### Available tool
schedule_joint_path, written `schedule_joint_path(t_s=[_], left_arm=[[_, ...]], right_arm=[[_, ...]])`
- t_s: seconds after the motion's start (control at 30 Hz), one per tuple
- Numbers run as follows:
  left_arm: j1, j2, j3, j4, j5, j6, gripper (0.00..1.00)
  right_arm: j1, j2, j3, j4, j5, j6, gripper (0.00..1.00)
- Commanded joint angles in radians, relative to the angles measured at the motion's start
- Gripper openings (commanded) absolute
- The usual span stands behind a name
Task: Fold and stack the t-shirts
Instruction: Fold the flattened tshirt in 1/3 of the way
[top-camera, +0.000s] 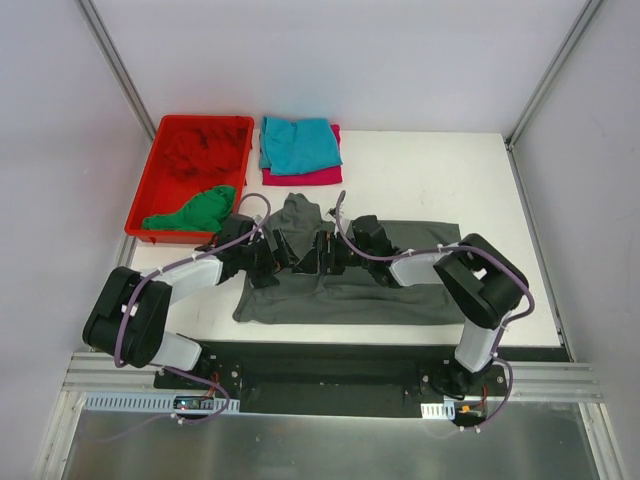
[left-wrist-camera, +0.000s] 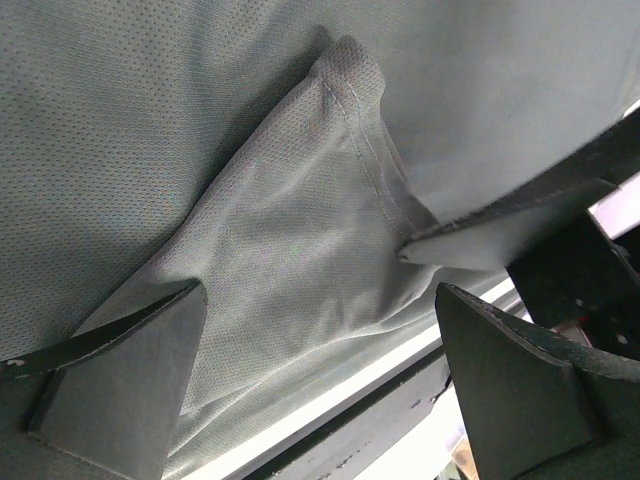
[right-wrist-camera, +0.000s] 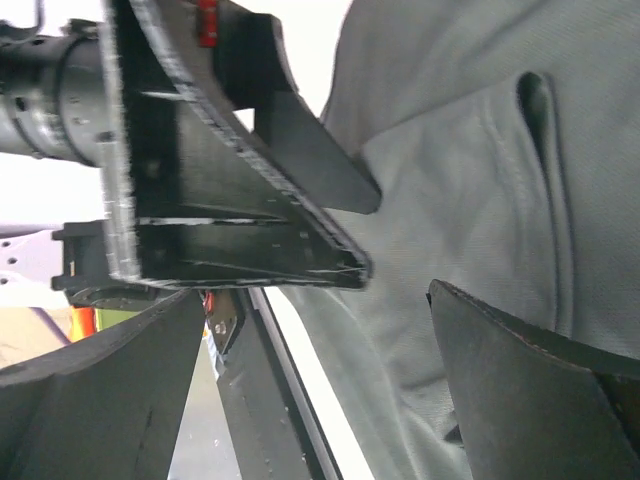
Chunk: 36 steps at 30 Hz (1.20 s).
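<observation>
Starting at the left, a rigid red plastic bin (top-camera: 143, 205) sits on the white table (top-camera: 440, 170). It holds a crumpled red t-shirt (top-camera: 205, 150) and a bunched green t-shirt (top-camera: 195, 210) that lies against its near side.

The left arm rises from its base, with the elbow folded out to the left. Its forearm runs low and rightward to the table's centre. The left gripper (top-camera: 283, 255) (left-wrist-camera: 322, 290) sits low over the dark grey t-shirt (top-camera: 350, 290) (left-wrist-camera: 300, 230). Its fingers (left-wrist-camera: 140, 380) are spread wide and clamp nothing, and a raised, stitched fold of the grey cloth lies between them.

Behind this, at the back of the table, a folded teal t-shirt (top-camera: 300, 145) lies on a folded magenta t-shirt (top-camera: 300, 177).

The dark grey t-shirt is spread across the near centre, and its upper edge is bunched up where the grippers meet.

The right gripper (top-camera: 322, 252) (right-wrist-camera: 318, 295) faces the left one, just beside it. Its fingers (right-wrist-camera: 520, 400) are also spread wide over the grey cloth, gripping nothing. The right arm mirrors the left, with the elbow folded out to the right and the forearm reaching leftward.
</observation>
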Motion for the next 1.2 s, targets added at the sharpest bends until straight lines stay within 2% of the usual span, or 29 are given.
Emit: schedule_joint_path(t_s=[0.0,0.23,0.43,0.53,0.7,0.8,0.9,0.97,1.17], left_arm=[[0.01,-0.022,-0.054,-0.012,-0.067,-0.015,0.99],[0.017,-0.064,-0.076,-0.086,-0.075,-0.003,0.99],[0.021,-0.114,-0.084,-0.164,-0.113,0.02,0.99],[0.021,-0.165,-0.094,-0.199,-0.136,0.028,0.99],[0.021,-0.295,-0.041,-0.235,-0.055,0.074,0.99],[0.021,-0.335,0.048,-0.239,-0.053,0.103,0.99],[0.021,-0.294,0.17,-0.247,-0.087,0.146,0.99],[0.021,-0.21,0.299,-0.261,-0.111,0.192,0.99],[0.021,0.184,0.778,-0.489,-0.286,0.277,0.99]], right_arm=[[-0.028,0.033,-0.005,0.11,0.011,0.01,0.96],[-0.081,0.072,-0.023,0.042,0.044,-0.067,0.96],[-0.091,0.03,-0.013,-0.007,0.028,-0.108,0.96],[-0.113,-0.054,-0.011,-0.053,0.021,-0.134,0.96],[-0.211,-0.324,-0.02,-0.279,0.116,-0.263,0.96],[-0.254,-0.495,-0.011,-0.509,0.297,-0.387,0.96],[-0.28,-0.624,0.003,-0.736,0.565,-0.47,0.96],[-0.295,-0.686,0.007,-0.848,0.743,-0.492,0.96],[-0.303,-0.858,-0.054,-1.01,0.951,-0.519,0.96]])
